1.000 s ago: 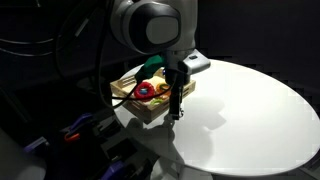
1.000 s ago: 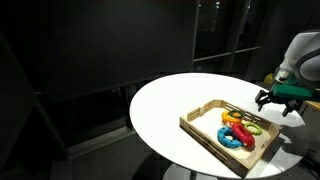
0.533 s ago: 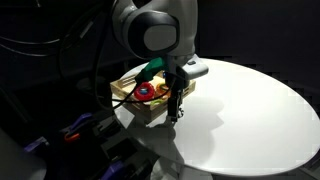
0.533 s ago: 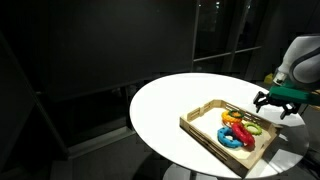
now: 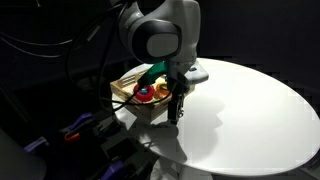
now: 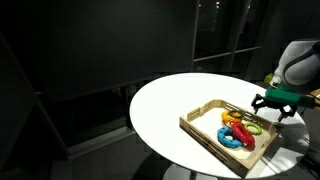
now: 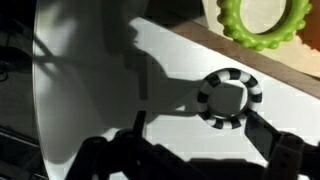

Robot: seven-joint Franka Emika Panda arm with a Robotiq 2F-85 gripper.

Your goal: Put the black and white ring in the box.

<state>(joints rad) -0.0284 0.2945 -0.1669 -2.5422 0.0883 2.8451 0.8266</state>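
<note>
The black and white ring (image 7: 229, 98) lies flat on the white table, just outside the light-wood box (image 7: 290, 72), whose edge crosses the top right of the wrist view. My gripper (image 7: 190, 145) is open and hovers low over the ring. One dark finger is close beside the ring's right side and is not gripping it. In both exterior views the gripper (image 5: 175, 112) (image 6: 272, 104) hangs next to the box (image 5: 127, 82) (image 6: 205, 113). I cannot make out the ring there.
The box holds a green ring (image 7: 265, 20), a red ring (image 5: 147, 92), an orange-yellow ring (image 6: 237, 127) and a blue piece (image 6: 232, 140). The round white table (image 6: 170, 100) drops into dark surroundings at its rim. Cables and equipment (image 5: 80, 130) sit below.
The gripper has shifted slightly lower and nearer the box side. The ring and the box contents have not moved.
</note>
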